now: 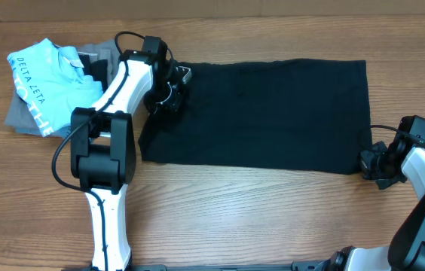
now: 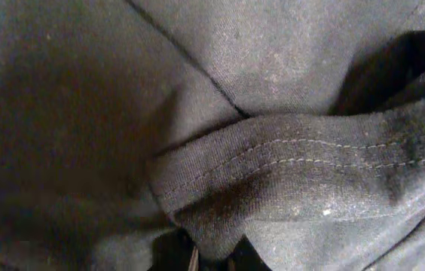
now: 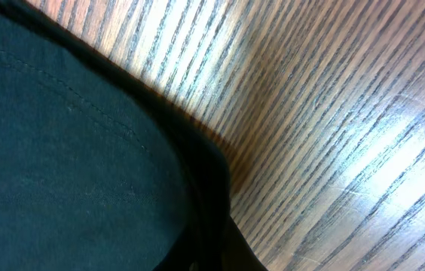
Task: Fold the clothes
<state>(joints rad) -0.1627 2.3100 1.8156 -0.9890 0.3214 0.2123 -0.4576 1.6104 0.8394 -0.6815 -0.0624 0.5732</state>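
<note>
The clothes (image 1: 265, 113) are one black garment lying flat as a wide rectangle across the middle of the table. My left gripper (image 1: 169, 94) sits at its upper left corner, where the cloth is bunched. In the left wrist view a stitched hem fold (image 2: 310, 165) runs down between the jaws of the left gripper (image 2: 212, 260), which is shut on it. My right gripper (image 1: 371, 162) is at the lower right corner. In the right wrist view the garment's edge (image 3: 62, 165) leads into the right gripper (image 3: 220, 256), shut on the cloth.
A light blue shirt (image 1: 50, 83) with white lettering lies on grey folded garments (image 1: 24, 117) at the far left, beside the left arm. Bare wooden table (image 1: 235, 218) runs along the front, and wood grain (image 3: 333, 113) shows right of the garment's corner.
</note>
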